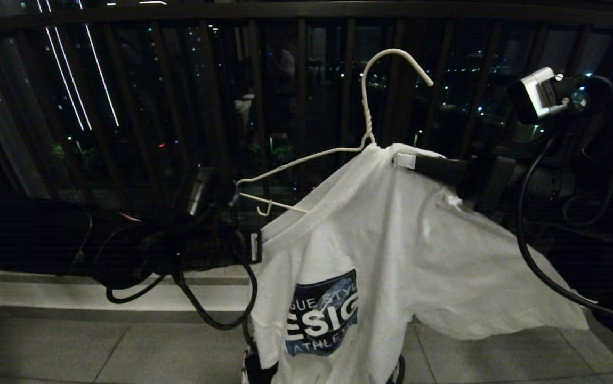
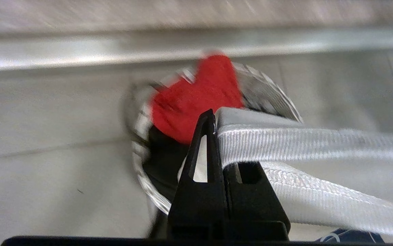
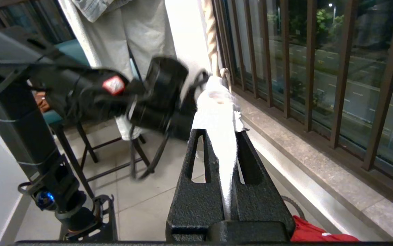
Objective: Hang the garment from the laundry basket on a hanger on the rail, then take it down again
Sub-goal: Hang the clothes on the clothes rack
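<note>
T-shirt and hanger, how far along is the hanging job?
Done: the T-shirt is out of the laundry basket. In hand: right hand pinches its shoulder at the hanger, left hand grips the collar; one hanger arm is bare. Left: finish dressing, hang, take down.

Matte black textured gripper fingers (image 3: pixel 196 191) with slotted cut-outs, thick black cables (image 1: pixel 541 266), a red-and-white label (image 3: pixel 113 85) on the arm housing.

Laundry basket (image 2: pixel 148 184) blurred, lower half hidden behind left gripper (image 2: pixel 217 126). Garment (image 1: pixel 370 266) hem cut off by frame edge; chest lettering partly folded away.
</note>
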Controlling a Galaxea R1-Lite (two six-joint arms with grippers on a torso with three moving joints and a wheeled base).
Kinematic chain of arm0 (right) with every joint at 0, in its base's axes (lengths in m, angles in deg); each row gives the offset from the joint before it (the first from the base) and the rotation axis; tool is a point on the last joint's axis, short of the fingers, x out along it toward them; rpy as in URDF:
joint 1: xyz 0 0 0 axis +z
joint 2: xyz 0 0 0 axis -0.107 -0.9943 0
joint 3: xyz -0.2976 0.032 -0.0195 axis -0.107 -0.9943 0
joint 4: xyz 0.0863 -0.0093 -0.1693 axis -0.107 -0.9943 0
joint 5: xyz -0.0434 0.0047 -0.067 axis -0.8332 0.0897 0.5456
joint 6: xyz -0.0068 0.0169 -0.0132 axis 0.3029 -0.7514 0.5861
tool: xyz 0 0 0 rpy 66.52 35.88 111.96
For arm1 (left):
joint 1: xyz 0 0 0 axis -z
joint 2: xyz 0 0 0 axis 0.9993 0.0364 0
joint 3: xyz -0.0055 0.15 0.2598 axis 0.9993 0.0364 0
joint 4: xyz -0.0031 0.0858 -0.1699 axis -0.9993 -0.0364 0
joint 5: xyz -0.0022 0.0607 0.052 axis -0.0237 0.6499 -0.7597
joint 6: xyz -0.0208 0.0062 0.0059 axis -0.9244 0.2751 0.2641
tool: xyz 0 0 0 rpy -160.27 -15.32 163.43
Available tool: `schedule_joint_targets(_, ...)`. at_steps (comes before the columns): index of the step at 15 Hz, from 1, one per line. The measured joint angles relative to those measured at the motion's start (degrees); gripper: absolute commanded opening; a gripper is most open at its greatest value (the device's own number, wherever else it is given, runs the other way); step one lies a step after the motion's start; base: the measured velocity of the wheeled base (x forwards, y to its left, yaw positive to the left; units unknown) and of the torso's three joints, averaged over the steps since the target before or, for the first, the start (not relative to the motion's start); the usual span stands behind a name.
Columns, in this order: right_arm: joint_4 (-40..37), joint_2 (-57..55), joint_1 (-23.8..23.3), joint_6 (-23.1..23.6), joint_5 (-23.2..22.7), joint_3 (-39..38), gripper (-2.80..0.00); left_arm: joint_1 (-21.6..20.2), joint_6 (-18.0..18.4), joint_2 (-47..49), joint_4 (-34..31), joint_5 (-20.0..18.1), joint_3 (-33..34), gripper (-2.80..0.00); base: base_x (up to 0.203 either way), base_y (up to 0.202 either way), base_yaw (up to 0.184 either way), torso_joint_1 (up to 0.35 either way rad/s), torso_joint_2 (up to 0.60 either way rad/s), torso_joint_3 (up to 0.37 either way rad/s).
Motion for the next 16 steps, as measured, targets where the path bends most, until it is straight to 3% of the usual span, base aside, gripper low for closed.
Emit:
schedule_joint_targets(6,0.00,0.37,-0.02,0.02,-0.02,0.00,-2.80,-6.21,4.08,-1.22,-0.39,-0.07,-1.00,-2.80,0.000,0.000,0.000,0.000,0.00,0.000)
schedule_joint_targets(16,0.02,-0.22,0.05,0.11,-0.33,-0.02,-2.80,-7.56,5.62,-3.60,-2.68,-0.05,-2.86,-2.80,0.000,0.000,0.000,0.000,0.00,0.000)
